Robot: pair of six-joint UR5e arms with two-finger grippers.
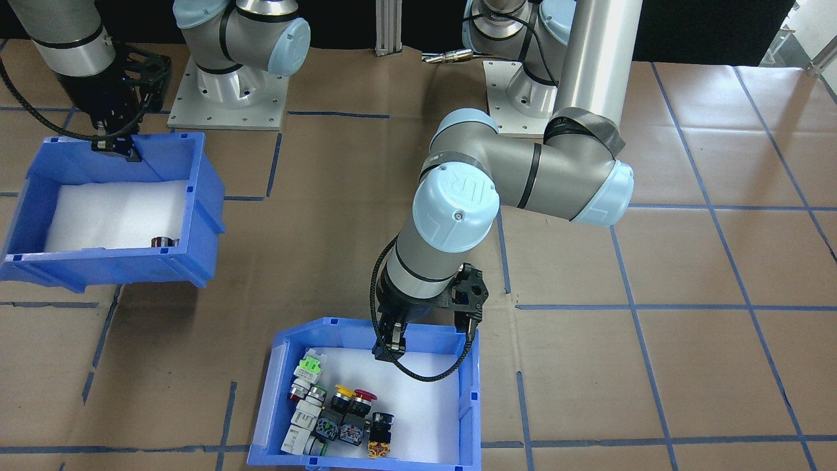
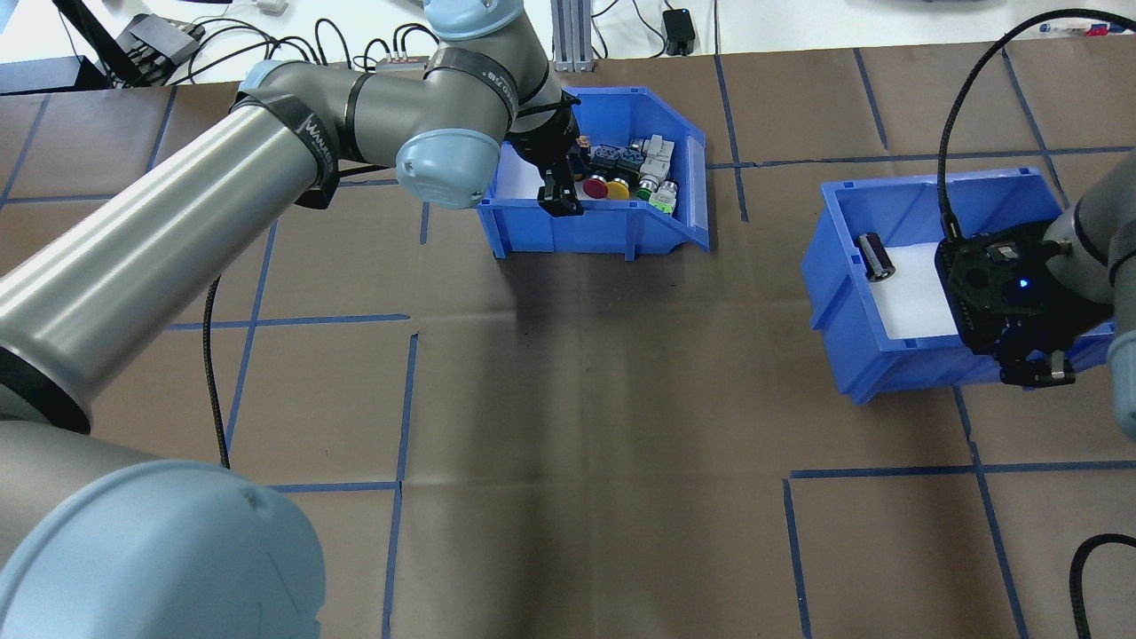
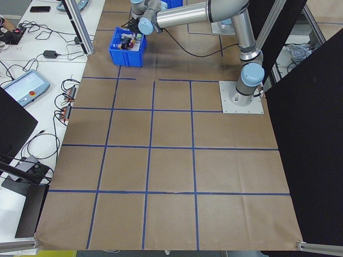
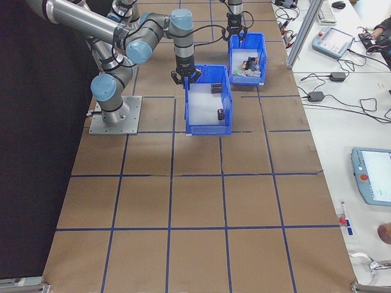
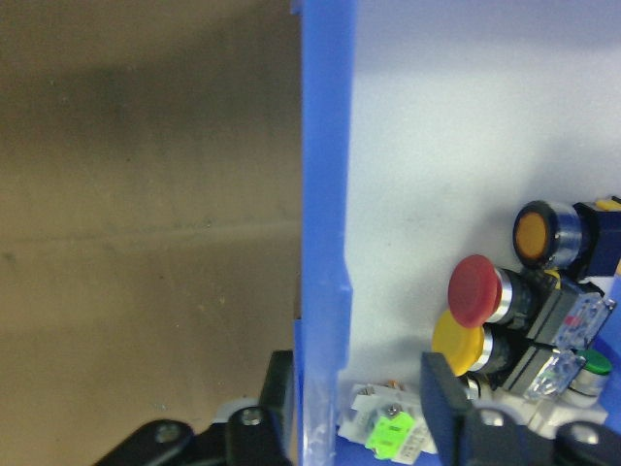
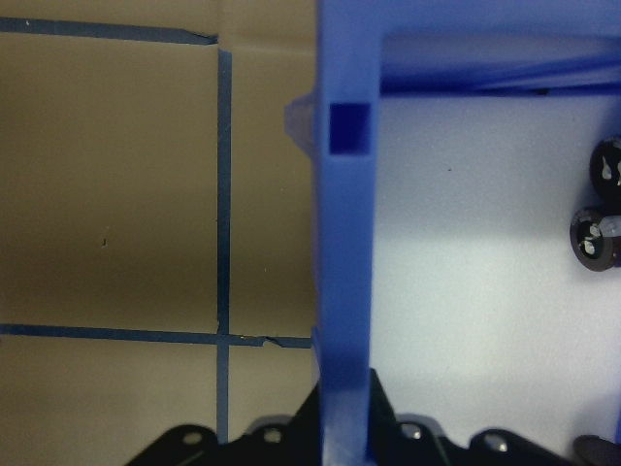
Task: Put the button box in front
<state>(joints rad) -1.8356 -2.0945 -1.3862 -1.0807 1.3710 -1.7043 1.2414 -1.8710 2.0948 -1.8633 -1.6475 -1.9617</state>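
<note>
My left wrist camera cuts off most of the button box [image 1: 392, 418], but I see the left gripper [image 5: 354, 413] with jaws straddling its wall, a gap inside. The box sits at the overhead view's 12 o'clock, holding coloured push buttons [image 2: 621, 173] on white foam. My right gripper [image 6: 340, 427] clamps the other blue bin's [image 2: 843, 293] wall at 3 o'clock, held above brown paper [image 2: 568, 426].

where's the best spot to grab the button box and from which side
By the plain wall nearest the robot, from above, one finger inside and one outside. The button box has a thin upright rim there, and the switches lie away from it. The left end effector straddles that wall like this; the sloped cut-away side offers less to pinch.
</note>
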